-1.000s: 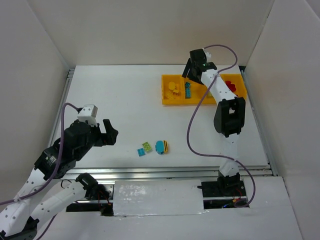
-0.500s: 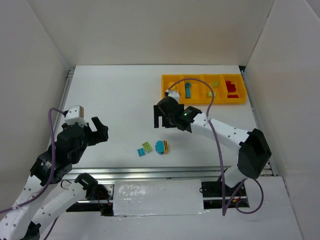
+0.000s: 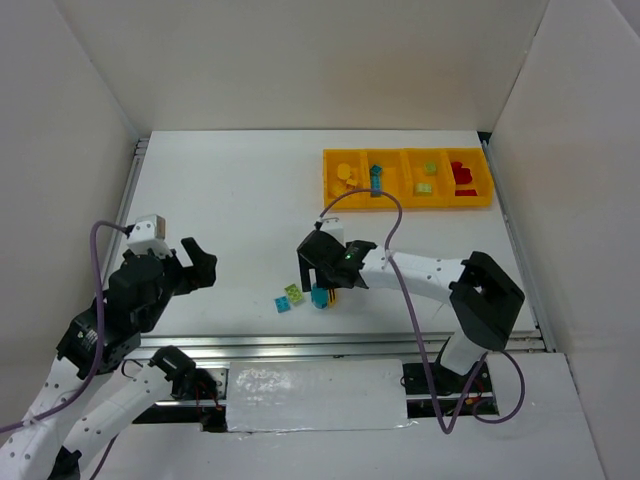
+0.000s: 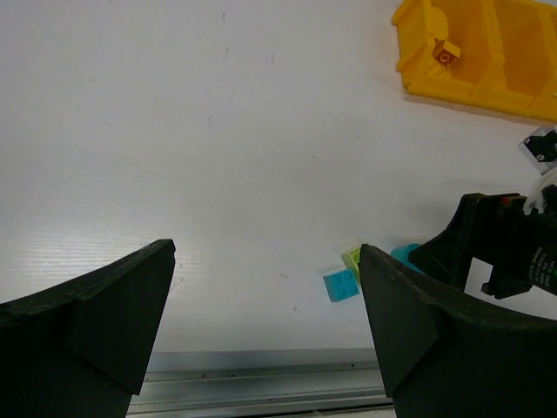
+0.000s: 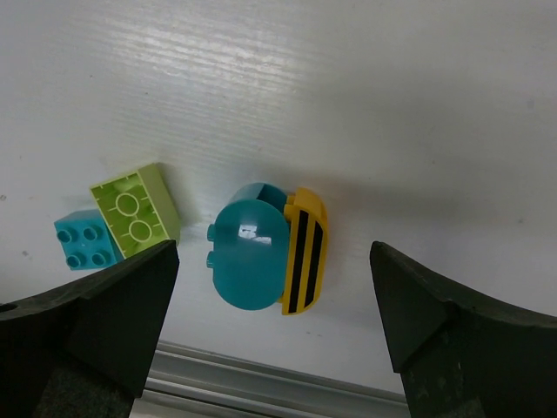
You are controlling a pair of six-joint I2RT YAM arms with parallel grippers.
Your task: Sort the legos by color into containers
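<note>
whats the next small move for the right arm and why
Probably lower the right gripper straight down: its jaws stand open, straddling the teal-and-yellow brick from above. The green brick lies close by, so stay centred.

The surface [image 5: 392,96] under me is white and matt, finely ribbed like fluted plastic sheet. The teal rounded brick [image 5: 248,261] is smooth, glossy plastic with a bright glint on it; the light-green brick [image 5: 135,209] looks duller. The fingers [image 5: 96,331] of my right pincer [image 5: 274,261] are matt black plastic. The rail [image 5: 226,366] looks like brushed metal.
</note>
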